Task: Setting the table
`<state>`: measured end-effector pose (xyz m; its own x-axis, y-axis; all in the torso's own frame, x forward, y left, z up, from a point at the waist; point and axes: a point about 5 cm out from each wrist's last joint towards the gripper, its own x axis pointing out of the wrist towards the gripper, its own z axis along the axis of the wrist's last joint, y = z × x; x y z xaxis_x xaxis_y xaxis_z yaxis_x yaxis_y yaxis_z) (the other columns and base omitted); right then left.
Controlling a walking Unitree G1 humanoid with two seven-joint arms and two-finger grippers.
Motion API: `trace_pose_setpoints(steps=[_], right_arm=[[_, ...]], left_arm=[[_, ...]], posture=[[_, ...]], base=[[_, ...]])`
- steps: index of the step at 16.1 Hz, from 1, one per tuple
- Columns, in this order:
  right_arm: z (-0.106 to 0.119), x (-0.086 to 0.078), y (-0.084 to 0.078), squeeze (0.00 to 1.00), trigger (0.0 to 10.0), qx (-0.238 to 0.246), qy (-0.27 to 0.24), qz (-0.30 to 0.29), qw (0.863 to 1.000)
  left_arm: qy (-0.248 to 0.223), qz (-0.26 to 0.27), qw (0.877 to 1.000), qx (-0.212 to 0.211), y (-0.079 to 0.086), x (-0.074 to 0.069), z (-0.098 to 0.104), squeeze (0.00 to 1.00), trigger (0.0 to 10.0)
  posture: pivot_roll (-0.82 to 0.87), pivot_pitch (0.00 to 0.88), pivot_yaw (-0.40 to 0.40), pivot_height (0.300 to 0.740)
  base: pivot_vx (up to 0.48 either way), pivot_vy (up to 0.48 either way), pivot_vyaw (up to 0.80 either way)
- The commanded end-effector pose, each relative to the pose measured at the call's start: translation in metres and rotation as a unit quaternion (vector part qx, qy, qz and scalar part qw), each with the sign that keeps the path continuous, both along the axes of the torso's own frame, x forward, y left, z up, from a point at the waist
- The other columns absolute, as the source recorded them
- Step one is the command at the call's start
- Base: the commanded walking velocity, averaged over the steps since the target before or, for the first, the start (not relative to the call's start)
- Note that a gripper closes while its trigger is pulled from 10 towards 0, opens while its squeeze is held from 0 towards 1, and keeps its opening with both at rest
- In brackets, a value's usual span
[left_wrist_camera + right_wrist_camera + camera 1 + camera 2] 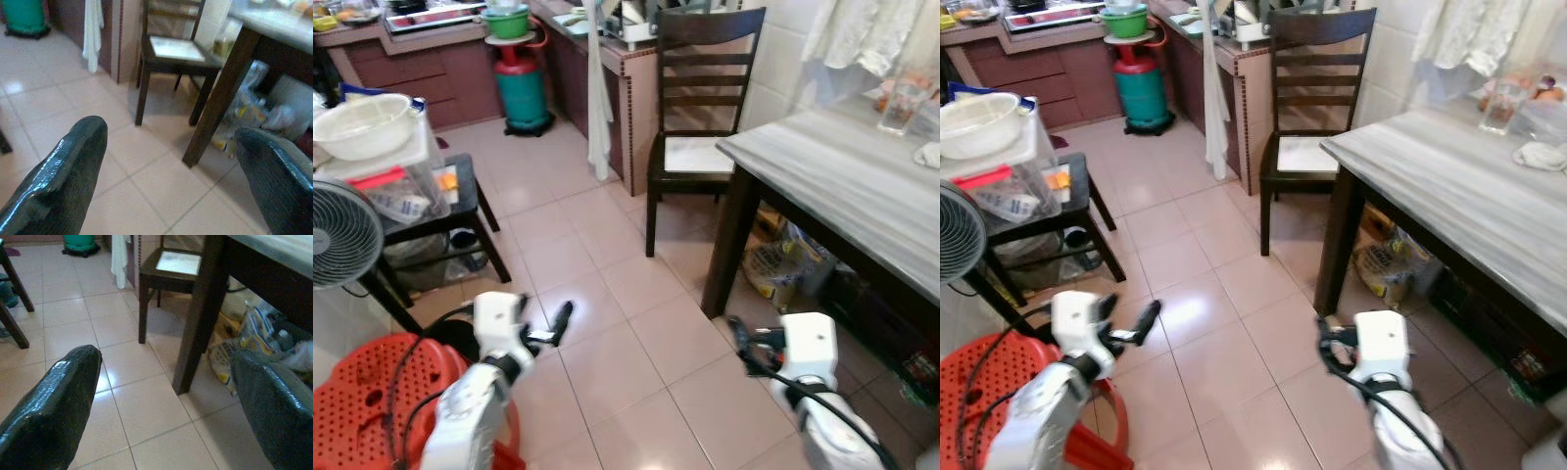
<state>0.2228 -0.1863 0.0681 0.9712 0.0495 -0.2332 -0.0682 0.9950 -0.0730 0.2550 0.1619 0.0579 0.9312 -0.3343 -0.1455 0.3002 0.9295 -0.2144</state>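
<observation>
Head and wrist views alike show the table [842, 176] top; both end effectors [166, 161] [161, 396] gape wide.

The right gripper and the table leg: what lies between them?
Only bare tiled floor lies between the open right gripper and the dark table leg, as the right wrist view shows.

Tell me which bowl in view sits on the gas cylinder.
The green bowl, perched on the teal gas cylinder at the back. The white bowl instead rests on a clear plastic box on the low dark table.
</observation>
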Motion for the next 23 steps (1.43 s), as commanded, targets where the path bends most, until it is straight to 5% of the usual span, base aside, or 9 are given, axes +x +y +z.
trace_pose_setpoints(steps=[1,11,14,23], right_arm=[[0.007,0.003,0.012,0.0,10.0,0.01,-0.015,0.015,1.0],[0.006,-0.001,0.016,0.0,10.0,0.02,-0.014,0.007,1.0],[0.007,-0.001,0.016,0.0,10.0,0.013,-0.014,0.007,1.0],[0.0,0.004,0.004,0.0,10.0,0.026,0.012,-0.06,0.998]], left_arm=[[0.007,0.017,1.0,0.01,0.015,-0.004,-0.001,0.0,10.0],[0.029,0.016,0.999,0.022,0.015,-0.001,-0.003,0.0,10.0],[0.073,0.048,0.996,0.03,0.021,-0.001,-0.009,0.0,10.0],[0.057,0.065,0.994,0.073,0.02,0.002,-0.005,0.0,10.0]], posture=[[-0.2,0.0,0.081,0.74],[-0.21,0.0,0.097,0.74],[-0.2,0.0,0.094,0.74],[-0.19,0.0,0.09,0.74]], base=[[0.368,0.0,-0.76],[0.32,0.0,-0.74],[0.0,0.0,0.0],[0.0,0.0,0.0]])
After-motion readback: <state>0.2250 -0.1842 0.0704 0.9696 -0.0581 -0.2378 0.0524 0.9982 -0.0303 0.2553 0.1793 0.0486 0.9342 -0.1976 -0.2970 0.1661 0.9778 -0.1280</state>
